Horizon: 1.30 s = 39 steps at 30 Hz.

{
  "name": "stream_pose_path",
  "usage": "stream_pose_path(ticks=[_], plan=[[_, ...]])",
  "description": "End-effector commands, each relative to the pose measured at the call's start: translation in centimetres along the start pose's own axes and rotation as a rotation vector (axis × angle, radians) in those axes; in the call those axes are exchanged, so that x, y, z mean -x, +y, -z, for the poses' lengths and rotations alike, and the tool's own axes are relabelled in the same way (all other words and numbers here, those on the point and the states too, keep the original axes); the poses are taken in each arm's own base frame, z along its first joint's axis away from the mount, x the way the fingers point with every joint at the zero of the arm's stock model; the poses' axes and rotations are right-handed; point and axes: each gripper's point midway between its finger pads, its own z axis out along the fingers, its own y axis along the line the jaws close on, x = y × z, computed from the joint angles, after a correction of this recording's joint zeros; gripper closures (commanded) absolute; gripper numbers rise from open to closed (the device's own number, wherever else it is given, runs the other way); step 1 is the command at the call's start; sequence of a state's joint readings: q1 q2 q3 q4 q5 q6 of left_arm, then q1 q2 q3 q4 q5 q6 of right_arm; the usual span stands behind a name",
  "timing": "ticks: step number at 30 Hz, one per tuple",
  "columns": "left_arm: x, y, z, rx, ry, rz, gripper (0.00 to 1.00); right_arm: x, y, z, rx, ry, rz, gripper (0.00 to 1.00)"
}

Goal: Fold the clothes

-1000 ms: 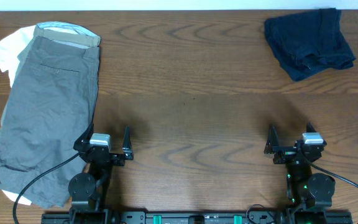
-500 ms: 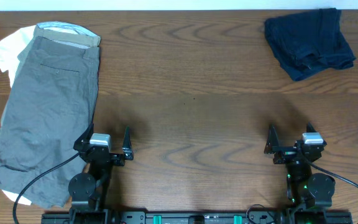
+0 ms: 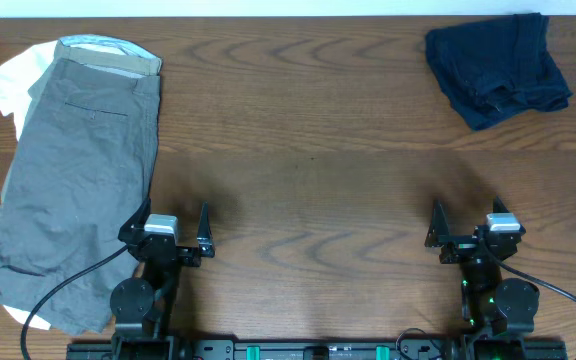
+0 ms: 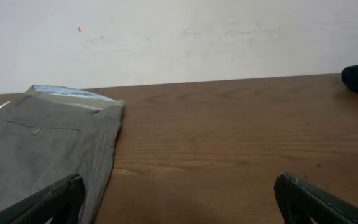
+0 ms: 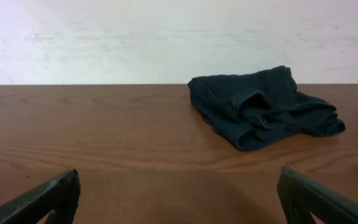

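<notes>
Dark grey shorts [image 3: 73, 180] with a welt back pocket lie flat at the table's left, on top of khaki-olive shorts [image 3: 108, 55] and a white piece [image 3: 13, 80]. They also show in the left wrist view [image 4: 39, 149]. A crumpled navy piece [image 3: 496, 65] lies at the far right and shows in the right wrist view [image 5: 263, 109]. My left gripper [image 3: 171, 235] is open and empty near the front edge, its left finger beside the grey shorts' edge. My right gripper [image 3: 465, 230] is open and empty near the front edge, well short of the navy piece.
Bare wooden table [image 3: 308, 150] lies between the two piles. A pale wall [image 5: 166, 37] stands behind the table's far edge. Cables run from both arm bases at the front.
</notes>
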State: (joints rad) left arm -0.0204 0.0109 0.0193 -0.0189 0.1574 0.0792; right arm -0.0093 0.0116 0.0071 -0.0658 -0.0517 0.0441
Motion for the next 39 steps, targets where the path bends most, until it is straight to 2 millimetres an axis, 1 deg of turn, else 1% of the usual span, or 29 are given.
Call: stream_pose_path(ticks=[1,11,14,21,25,31,33,36,39], plan=[[-1.5,-0.1,-0.1,-0.009,0.045,-0.001,0.02,0.0,-0.3,0.0,-0.014,-0.001,-0.008,0.01],[-1.5,-0.1,-0.1,-0.009,0.045,-0.001,0.02,0.0,-0.3,0.0,-0.014,-0.004,-0.007,0.01],[-1.5,-0.1,-0.1,-0.009,0.044,-0.001,0.02,0.6,-0.3,0.0,-0.012,-0.028,-0.007,0.01],[-1.3,-0.1,0.0,-0.009,0.039,0.020,0.02,2.1,2.1,0.3,0.128,-0.087,0.004,0.01],[-0.6,-0.1,0.0,-0.008,0.034,0.058,0.02,2.3,2.4,0.3,0.141,-0.093,0.005,0.01],[-1.0,-0.1,-0.3,-0.007,0.107,0.067,0.02,2.2,2.6,0.2,0.155,-0.079,0.005,0.01],[-0.6,-0.1,-0.4,-0.007,0.127,0.069,0.02,2.4,2.6,0.2,0.155,-0.073,0.004,0.01],[0.7,0.0,-0.8,-0.007,0.151,0.071,0.02,3.1,2.7,0.1,0.158,-0.064,0.003,0.01],[2.1,0.1,-1.4,-0.006,0.192,0.076,0.02,4.2,3.1,-0.1,0.177,-0.047,0.002,0.01]])
